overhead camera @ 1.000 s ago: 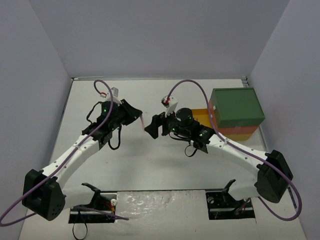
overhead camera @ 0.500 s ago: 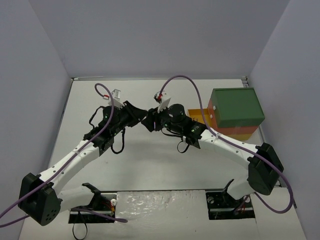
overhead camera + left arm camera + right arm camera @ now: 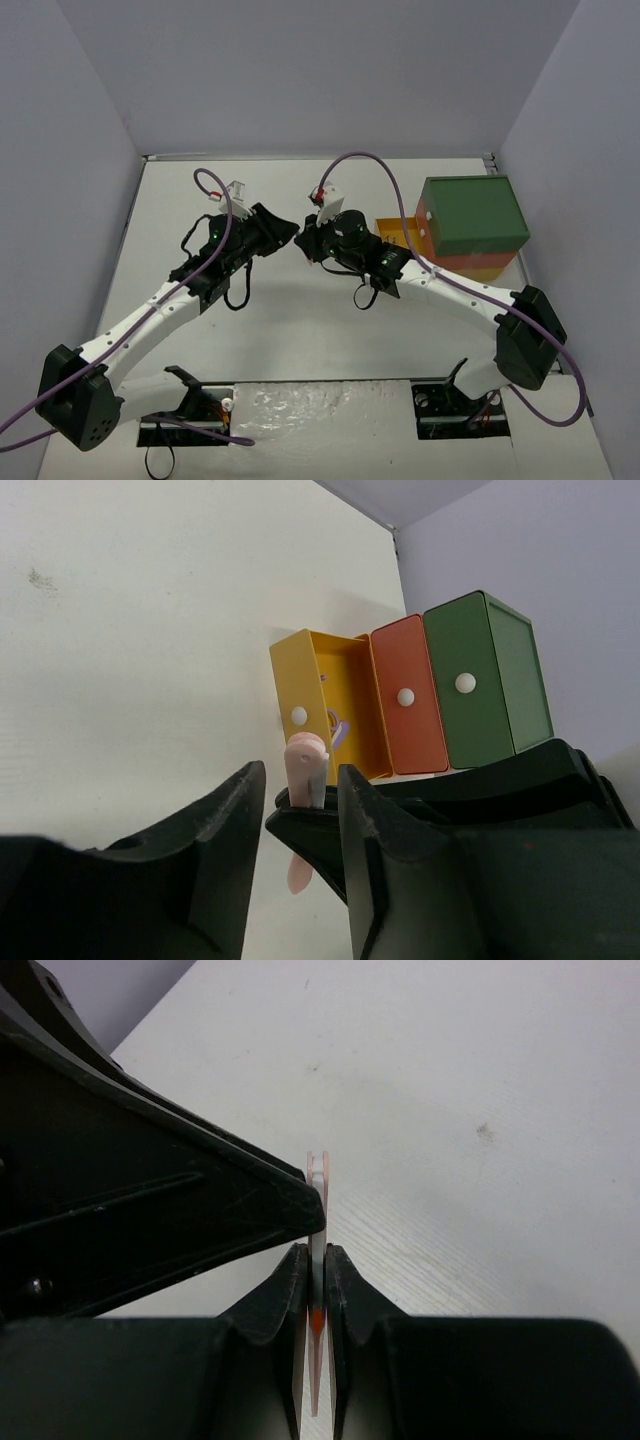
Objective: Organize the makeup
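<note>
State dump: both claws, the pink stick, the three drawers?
left claw: open, astride the pink stick
right claw: shut on pink stick
pink stick: off the table, held by right claw
yellow drawer: pulled out, lilac tool inside
orange drawer: shut
green drawer: shut

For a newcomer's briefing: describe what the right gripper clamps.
Go left from the green-topped drawer box to where the left gripper and right gripper meet mid-table. The pink stick sits between their black fingers, the only pale, thin thing there.
</note>
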Controlling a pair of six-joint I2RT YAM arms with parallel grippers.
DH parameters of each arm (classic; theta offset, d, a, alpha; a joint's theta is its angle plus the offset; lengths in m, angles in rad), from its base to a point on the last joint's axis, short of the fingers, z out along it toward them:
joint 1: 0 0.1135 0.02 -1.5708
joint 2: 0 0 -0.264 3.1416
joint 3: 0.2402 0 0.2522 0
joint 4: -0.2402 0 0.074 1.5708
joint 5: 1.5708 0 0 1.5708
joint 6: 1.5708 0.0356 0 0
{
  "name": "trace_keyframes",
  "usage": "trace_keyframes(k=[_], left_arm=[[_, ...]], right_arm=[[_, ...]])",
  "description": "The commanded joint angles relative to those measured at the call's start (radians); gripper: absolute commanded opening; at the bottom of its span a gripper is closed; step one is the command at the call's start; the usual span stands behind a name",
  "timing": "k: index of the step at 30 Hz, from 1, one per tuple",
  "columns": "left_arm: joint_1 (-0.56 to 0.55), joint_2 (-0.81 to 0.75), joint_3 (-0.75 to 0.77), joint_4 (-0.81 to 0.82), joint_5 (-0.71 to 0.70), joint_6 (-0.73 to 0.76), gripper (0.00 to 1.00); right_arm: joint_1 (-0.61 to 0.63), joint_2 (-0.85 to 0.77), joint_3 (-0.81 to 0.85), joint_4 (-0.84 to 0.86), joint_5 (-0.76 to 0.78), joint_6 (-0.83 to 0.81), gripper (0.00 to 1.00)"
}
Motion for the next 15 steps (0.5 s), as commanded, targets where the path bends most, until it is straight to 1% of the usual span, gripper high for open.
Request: trace_keyframes(k=[1,2,3,4,5,8,11,13,15], left_arm=[[-0.003,-0.02,0.063,-0.032,-0.064,0.084,0.57],[-0.003,-0.022,0.075,-0.076,-0.078,0.114,0.67],[-0.002,-0.025,0.097,-0.121,-0.105,0.144,0.75],[0.0,-0.028,0.129,-0.166,-0.145,0.174,0.81],[0.002,-0.032,0.148,-0.208,-0.164,0.216,0.84],[0.016,-0.046,0.213,-0.329,-0.229,0.32,0.88],[0.041,-0.063,0.257,-0.45,-0.274,0.43,0.9],[0.072,-0.077,0.284,-0.531,-0.292,0.5,0.93],[0.112,-0.096,0.289,-0.577,-0.301,0.553,0.96]], right_arm=[[-0.003,-0.073,-0.016,-0.044,0.129,-0.044,0.0],[-0.01,-0.081,-0.022,-0.07,0.16,-0.046,0.0],[-0.017,-0.089,-0.031,-0.095,0.191,-0.05,0.0],[-0.026,-0.094,-0.045,-0.119,0.221,-0.054,0.0],[-0.049,-0.102,-0.052,-0.153,0.26,-0.056,0.0],[-0.107,-0.107,-0.078,-0.225,0.307,-0.055,0.0],[-0.212,-0.101,-0.106,-0.281,0.345,-0.036,0.0],[-0.258,-0.093,-0.123,-0.303,0.385,-0.033,0.0],[-0.287,-0.073,-0.121,-0.319,0.393,-0.023,0.0]])
